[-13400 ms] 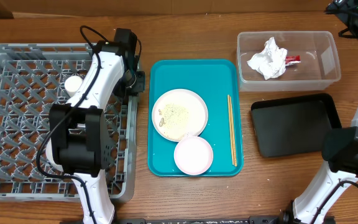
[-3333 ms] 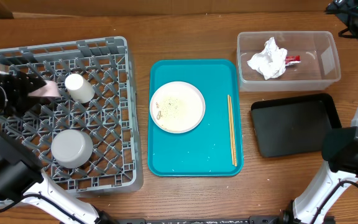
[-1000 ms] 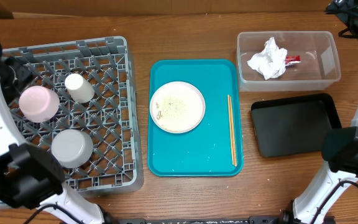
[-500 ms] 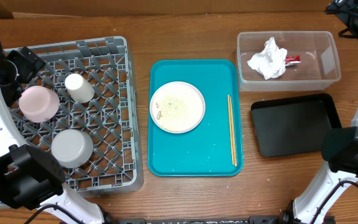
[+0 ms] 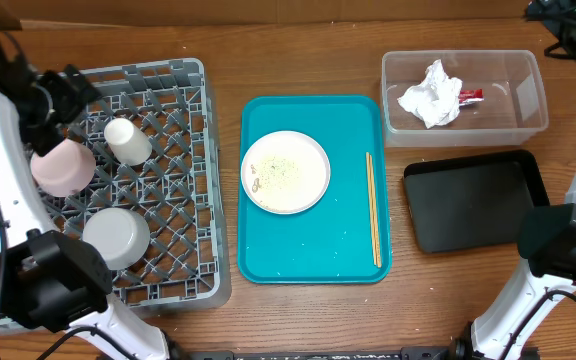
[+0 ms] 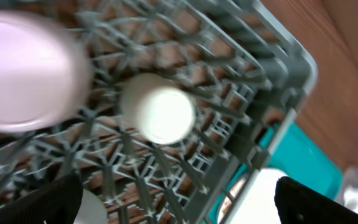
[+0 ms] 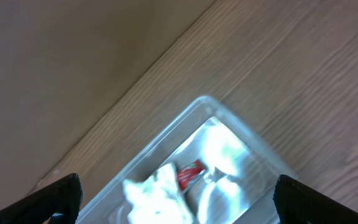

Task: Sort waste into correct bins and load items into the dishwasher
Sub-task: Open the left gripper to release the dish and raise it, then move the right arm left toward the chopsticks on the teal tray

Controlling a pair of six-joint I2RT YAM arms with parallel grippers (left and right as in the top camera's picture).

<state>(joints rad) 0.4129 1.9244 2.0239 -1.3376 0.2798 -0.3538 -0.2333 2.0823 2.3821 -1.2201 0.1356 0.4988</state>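
The left gripper (image 6: 178,202) hangs over the back left part of the grey dish rack (image 5: 168,75), jaws spread wide and gripping nothing. Inside the rack sit the pinkish-white bowl (image 5: 63,167), small white cup (image 5: 126,141) and grey-green bowl (image 5: 115,238) (each looks turned bottom up). The large white plate (image 5: 286,172), dusted with pale crumbs (image 5: 280,178), lies on the teal tray (image 5: 268,260) near the chopsticks (image 5: 373,210). The right gripper (image 7: 179,199), equally wide and empty, hovers above the clear tub (image 5: 528,70) holding the crumpled napkin (image 5: 430,93) and red wrapper (image 5: 470,96); the black tray (image 5: 473,200) lies just beside that tub
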